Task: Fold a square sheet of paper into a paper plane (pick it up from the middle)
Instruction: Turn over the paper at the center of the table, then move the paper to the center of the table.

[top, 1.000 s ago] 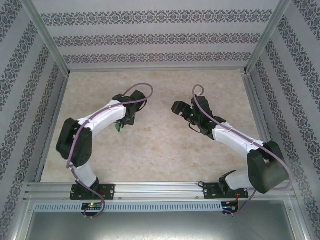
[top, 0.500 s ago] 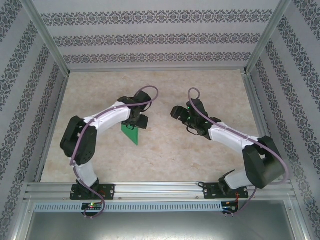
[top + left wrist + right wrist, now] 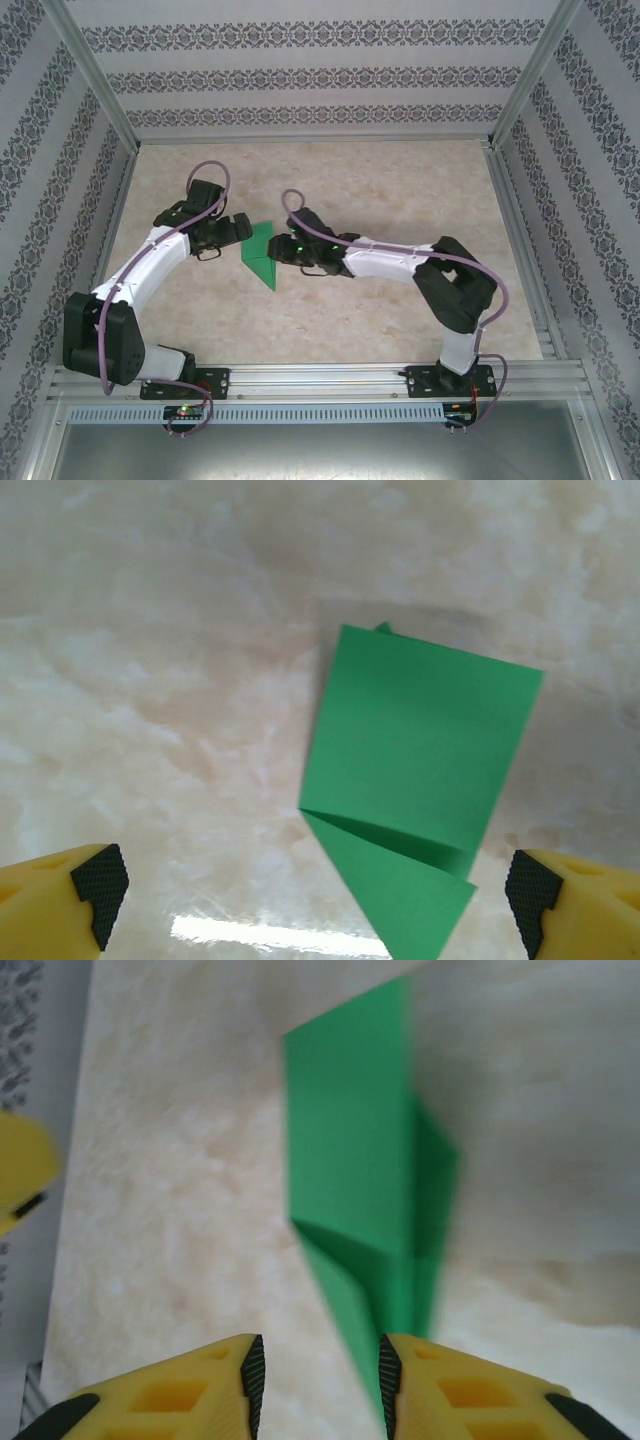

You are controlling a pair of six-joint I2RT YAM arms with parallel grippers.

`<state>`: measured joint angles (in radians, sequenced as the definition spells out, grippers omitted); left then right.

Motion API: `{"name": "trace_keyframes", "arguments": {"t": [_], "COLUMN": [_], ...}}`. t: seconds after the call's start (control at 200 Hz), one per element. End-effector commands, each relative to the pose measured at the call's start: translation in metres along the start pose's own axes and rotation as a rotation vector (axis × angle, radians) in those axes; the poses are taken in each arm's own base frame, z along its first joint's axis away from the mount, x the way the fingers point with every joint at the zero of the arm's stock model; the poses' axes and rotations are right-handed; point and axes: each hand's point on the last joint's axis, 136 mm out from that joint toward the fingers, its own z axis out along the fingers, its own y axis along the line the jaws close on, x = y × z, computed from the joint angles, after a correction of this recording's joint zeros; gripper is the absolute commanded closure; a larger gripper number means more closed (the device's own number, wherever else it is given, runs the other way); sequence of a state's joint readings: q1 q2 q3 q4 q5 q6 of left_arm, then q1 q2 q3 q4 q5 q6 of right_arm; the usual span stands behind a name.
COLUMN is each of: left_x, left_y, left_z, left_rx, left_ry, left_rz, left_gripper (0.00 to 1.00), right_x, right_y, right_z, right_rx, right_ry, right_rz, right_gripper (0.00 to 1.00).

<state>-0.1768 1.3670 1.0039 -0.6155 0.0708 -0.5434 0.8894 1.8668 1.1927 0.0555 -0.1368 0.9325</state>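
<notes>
Left gripper (image 3: pixel 315 888) here: my jaws are spread as wide as they go, nothing between them, hanging well above the table (image 3: pixel 350 320). Right below me lies the paper plane (image 3: pixel 420 750), flat on the marble top, and I'm not touching it.

From above, the paper plane (image 3: pixel 260 252) sits between my two grippers, broad end away from my bases, point toward them. Left gripper (image 3: pixel 232 232) just beside its left edge, right gripper (image 3: pixel 283 250) right up against the other side.

Right gripper (image 3: pixel 320 1375) now: jaws drawn in narrow but not pressed together, with a strip of bare table showing in the gap. The plane's (image 3: pixel 350 1160) slim end runs down toward the inner edge of one finger. The picture is blurred, so I can't swear whether it touches, but I see no pinch.

My read: the folding looks close to done, a dart shape with layers stacked. This is the hand-over moment, the right side lining up to take hold.

Next call: slide the right jaws over the centre crease, mid-body, then squeeze gently. The paper is thin, and it could skate on this slick top.
</notes>
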Motion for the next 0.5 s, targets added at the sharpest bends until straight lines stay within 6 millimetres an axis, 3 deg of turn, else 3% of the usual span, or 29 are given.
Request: {"name": "trace_keyframes", "arguments": {"t": [0.0, 0.3, 0.495], "left_x": [-0.010, -0.016, -0.015], "left_y": [0.003, 0.021, 0.018], "left_z": [-0.008, -0.012, -0.007], "left_rx": [0.047, 0.040, 0.062], "left_ry": [-0.059, -0.101, -0.082], "left_rz": [-0.084, -0.169, -0.190], "left_gripper": [0.00, 0.00, 0.00], "right_x": [0.014, 0.033, 0.035], "right_y": [0.008, -0.006, -0.028], "right_z": [0.016, 0.050, 0.053], "right_rx": [0.025, 0.102, 0.193], "right_ry": [0.061, 0.183, 0.224], "right_rz": [-0.016, 0.045, 0.049], "right_gripper": [0.65, 0.68, 0.67]}}
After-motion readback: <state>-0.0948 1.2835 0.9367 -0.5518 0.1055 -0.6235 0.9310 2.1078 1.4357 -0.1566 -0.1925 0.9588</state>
